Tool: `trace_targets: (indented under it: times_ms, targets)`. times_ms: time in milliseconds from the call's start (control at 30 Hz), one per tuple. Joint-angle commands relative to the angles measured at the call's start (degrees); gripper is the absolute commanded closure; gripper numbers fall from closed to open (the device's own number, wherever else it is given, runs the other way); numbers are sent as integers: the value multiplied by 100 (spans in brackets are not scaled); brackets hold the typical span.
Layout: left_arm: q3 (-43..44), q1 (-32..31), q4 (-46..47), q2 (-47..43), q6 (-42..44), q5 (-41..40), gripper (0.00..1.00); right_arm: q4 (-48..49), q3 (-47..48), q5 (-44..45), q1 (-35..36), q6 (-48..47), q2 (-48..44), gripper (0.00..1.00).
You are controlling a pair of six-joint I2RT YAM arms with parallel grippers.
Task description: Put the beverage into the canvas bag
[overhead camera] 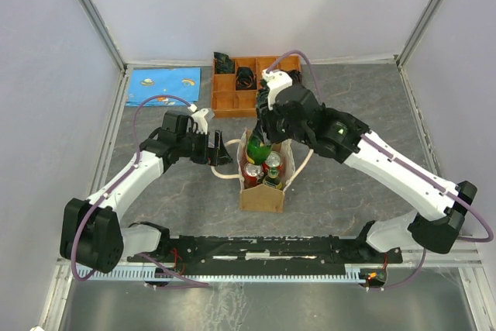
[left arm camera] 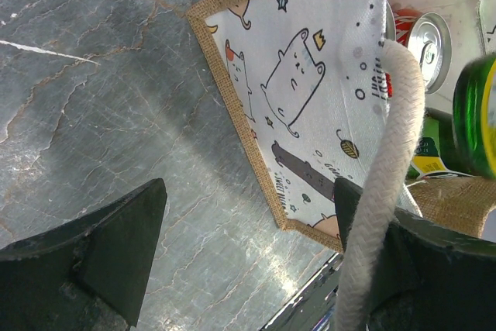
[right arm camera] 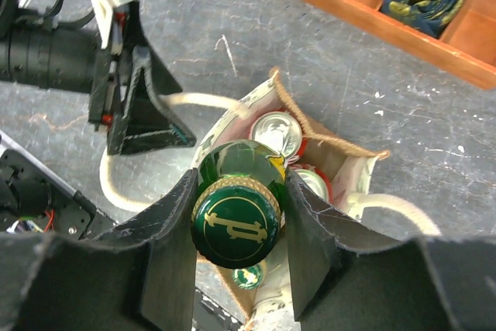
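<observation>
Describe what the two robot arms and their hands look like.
The left arm and right arm have white link shells, black joints and black bases. A thin mauve cable loops along each, and a white camera block sits at each wrist. The left hand and right hand each have two flat, matte black, wedge-shaped fingers.

We are seeing the canvas bag (left arm camera: 310, 98) as smooth printed cloth edged in coarse woven burlap, its rope handle (left arm camera: 387, 160) twisted and matt. The green glass bottle (right arm camera: 232, 162) is gleaming glossy under a shiny metallic cap (right arm camera: 235, 226). A can top (right arm camera: 277, 131) is shining bright metal, the wooden tray (right arm camera: 372, 25) is looking smooth, and the table (left arm camera: 116, 75) is looking matt, scratched and stone-patterned.
</observation>
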Motion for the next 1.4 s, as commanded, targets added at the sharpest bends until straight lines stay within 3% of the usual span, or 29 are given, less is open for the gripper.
trace_targets:
  times_ms: [0, 667, 1367]
  targets:
    - [62, -15, 104, -87, 131, 4, 6, 622, 81, 248, 370, 133, -303, 100]
    - [-1, -27, 84, -117, 185, -31, 6, 28, -412, 716, 1794, 676, -406, 100]
    - [6, -35, 104, -57, 209, -24, 6, 1289, -1601, 743, 1822, 251, 681, 100]
